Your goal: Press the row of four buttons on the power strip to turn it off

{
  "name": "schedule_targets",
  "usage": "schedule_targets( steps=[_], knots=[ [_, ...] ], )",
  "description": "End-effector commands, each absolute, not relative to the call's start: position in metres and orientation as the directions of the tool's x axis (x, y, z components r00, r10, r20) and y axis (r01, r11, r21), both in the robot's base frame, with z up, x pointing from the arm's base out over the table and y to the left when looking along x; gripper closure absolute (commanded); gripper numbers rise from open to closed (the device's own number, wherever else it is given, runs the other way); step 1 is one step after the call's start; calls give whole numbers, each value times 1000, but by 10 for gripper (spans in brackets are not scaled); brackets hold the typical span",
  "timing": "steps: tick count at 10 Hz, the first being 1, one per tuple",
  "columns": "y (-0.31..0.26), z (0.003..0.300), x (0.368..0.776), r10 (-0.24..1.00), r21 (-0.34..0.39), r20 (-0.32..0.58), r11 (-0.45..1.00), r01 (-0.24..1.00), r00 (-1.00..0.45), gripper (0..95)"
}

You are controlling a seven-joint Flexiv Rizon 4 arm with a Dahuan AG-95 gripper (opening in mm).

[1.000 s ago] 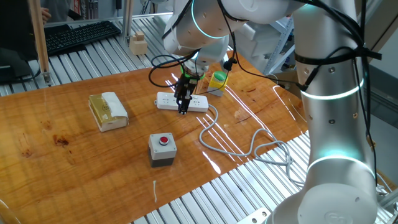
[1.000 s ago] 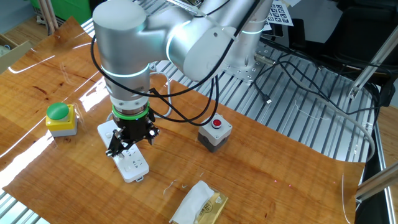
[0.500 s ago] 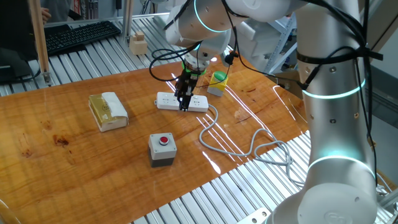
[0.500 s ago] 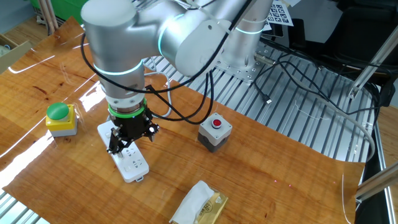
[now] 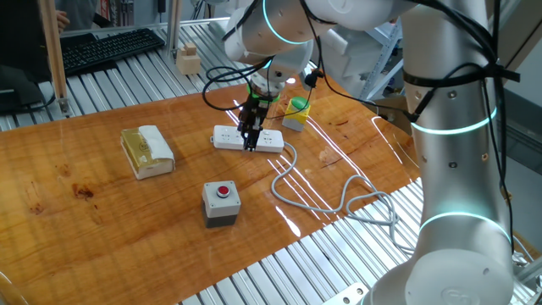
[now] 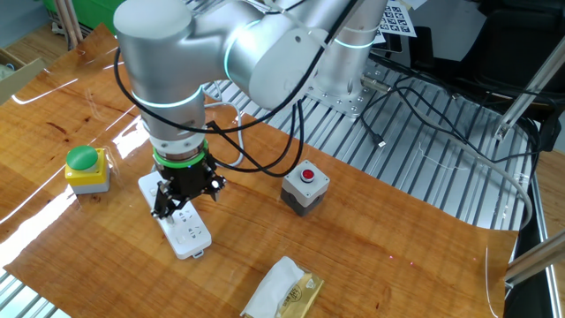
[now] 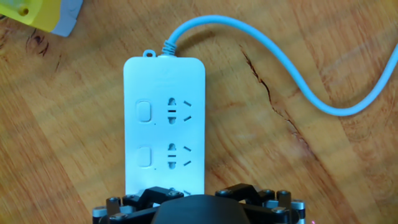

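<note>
The white power strip (image 5: 225,135) lies flat on the wooden table, and its grey-white cable (image 5: 326,195) trails off toward the right edge. My gripper (image 5: 249,142) hangs just over the strip's middle, pointing straight down. In the other fixed view the gripper (image 6: 183,205) stands open above the strip (image 6: 187,235), with nothing between its fingers. The hand view looks down on the strip (image 7: 177,81). Two of the buttons (image 7: 145,112) show in a line along its left side. The hand's dark body (image 7: 199,211) hides the rest of the row.
A grey box with a red button (image 5: 222,203) stands nearer the front. A tan-and-white block (image 5: 147,151) lies to the left. A green knob on a yellow base (image 5: 296,108) sits just behind the strip. The cable loops (image 5: 373,207) reach the table's right edge.
The arm rose slightly in the first half second. It has held still since, with the fingers wide apart throughout.
</note>
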State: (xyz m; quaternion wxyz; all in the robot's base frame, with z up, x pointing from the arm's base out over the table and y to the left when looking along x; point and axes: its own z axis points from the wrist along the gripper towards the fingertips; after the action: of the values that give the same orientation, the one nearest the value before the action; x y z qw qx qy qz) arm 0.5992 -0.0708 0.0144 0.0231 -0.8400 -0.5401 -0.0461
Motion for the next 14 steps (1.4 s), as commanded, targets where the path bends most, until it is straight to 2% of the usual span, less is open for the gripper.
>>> schedule_targets(
  steps=[1, 7, 11, 14],
  knots=[
    [-71, 15, 600, 905, 9, 103, -416, 909, 413, 0],
    [-71, 13, 599, 905, 13, 110, -414, 910, 410, 0],
    [-68, -4, 600, 906, 50, 115, -415, 909, 407, 0],
    [-69, 0, 600, 906, 29, 111, -415, 910, 409, 0]
  ],
)
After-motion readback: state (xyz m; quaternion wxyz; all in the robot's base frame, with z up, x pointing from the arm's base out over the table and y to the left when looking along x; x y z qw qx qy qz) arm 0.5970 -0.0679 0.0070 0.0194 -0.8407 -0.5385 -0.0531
